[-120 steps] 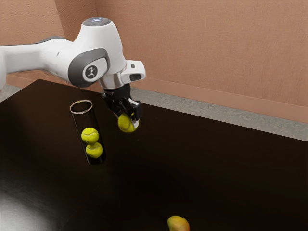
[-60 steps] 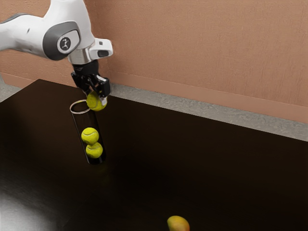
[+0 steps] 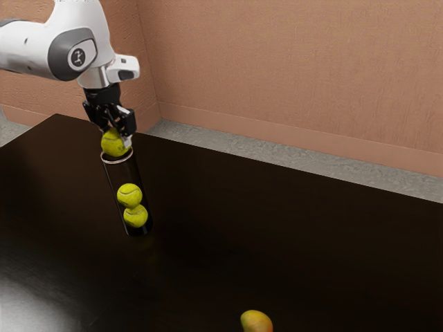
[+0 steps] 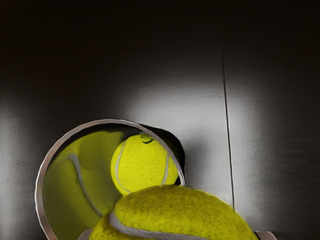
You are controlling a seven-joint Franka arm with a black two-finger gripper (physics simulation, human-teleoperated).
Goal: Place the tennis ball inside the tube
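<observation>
Dark table [image 3: 277, 228], tennis ball [image 3: 113, 144] gripped in hand [image 3: 116, 139]

Glossy table [image 3: 277, 235]; smooth clear tube [image 3: 126, 173], metallic-looking rim [image 4: 39, 190]; fuzzy tennis ball [image 4: 172, 215]

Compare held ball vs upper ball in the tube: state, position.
Support: the held ball is clamped in the gripper; the upper ball is free of it, resting on the lower ball.
Position: the held ball is up by the rim of the tube; the upper ball sits well down inside, below the held ball.
Shared: both are round and yellow-green, with pale seams.
</observation>
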